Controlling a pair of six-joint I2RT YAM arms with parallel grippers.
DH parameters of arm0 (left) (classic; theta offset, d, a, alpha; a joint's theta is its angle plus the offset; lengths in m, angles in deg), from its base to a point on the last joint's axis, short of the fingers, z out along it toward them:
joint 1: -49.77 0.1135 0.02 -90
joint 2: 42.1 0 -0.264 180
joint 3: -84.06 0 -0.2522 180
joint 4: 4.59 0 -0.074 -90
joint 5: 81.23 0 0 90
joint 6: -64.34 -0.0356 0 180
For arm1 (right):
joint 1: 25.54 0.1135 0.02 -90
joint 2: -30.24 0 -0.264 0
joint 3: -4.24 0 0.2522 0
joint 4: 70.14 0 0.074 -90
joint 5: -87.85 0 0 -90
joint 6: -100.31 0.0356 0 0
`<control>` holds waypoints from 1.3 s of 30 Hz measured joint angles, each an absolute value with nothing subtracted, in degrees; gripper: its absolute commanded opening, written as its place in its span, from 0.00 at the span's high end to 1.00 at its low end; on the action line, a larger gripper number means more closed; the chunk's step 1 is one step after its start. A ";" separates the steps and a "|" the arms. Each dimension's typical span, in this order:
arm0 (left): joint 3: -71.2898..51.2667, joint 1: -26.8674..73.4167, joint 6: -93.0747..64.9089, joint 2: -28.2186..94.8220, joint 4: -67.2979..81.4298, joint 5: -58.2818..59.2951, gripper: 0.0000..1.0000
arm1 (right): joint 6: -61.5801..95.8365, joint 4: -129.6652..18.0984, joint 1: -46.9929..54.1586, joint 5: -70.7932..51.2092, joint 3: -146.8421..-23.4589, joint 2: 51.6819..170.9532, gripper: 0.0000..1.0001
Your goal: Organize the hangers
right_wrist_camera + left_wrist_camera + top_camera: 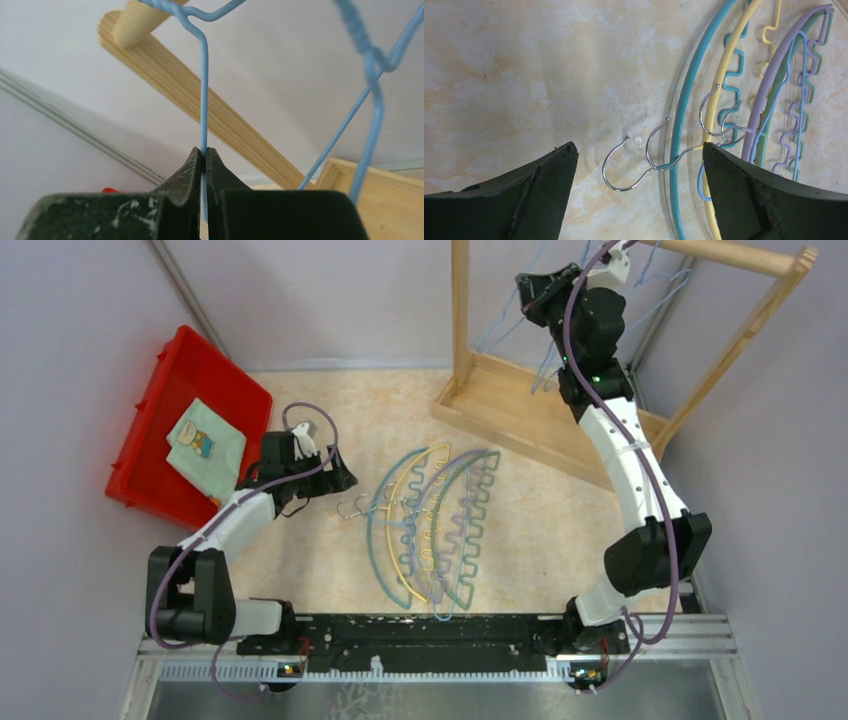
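Observation:
Several arched plastic hangers lie in a pile mid-table: blue point(378, 540), yellow point(400, 530), purple point(440, 540) and green point(468, 540), metal hooks pointing left. My left gripper point(345, 480) is open just left of them; in the left wrist view its gripper point(639, 150) straddles the metal hooks point(624, 165), with the blue point(679, 150), yellow point(710, 115), purple point(769, 90) and green point(780, 77) arches and a thin light-blue wire hanger point(804, 75) to the right. My right gripper point(528, 288) is raised by the wooden rack point(520, 410); its gripper point(204, 151) is shut on a light-blue wire hanger point(202, 90) hooked over the rod point(135, 20).
A red bin point(185, 420) holding a folded pale-green cloth point(205, 445) sits at the far left. Other light-blue wire hangers point(665, 295) hang from the rack's rod point(730, 254). A second wire hanger point(375, 75) hangs right of the held one.

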State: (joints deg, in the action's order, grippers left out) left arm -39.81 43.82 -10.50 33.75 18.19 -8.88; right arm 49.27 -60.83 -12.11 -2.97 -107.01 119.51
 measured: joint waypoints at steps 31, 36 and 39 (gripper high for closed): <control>-39.81 44.17 -10.92 33.75 18.40 -8.82 0.00 | 44.12 -51.23 -10.21 2.12 -96.26 104.17 0.32; -39.81 44.17 -10.77 33.77 18.38 -8.82 0.00 | 37.45 -48.41 -2.87 -2.49 -98.97 101.65 0.32; -39.81 44.17 -10.29 33.97 18.21 -8.86 0.00 | 33.23 -44.61 3.95 -5.35 -100.39 103.08 0.36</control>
State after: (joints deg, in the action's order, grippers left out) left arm -39.81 44.17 -10.29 33.97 18.21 -8.86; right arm 33.23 -44.61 3.95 -5.35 -100.39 103.08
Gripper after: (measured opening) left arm 0.997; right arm 0.674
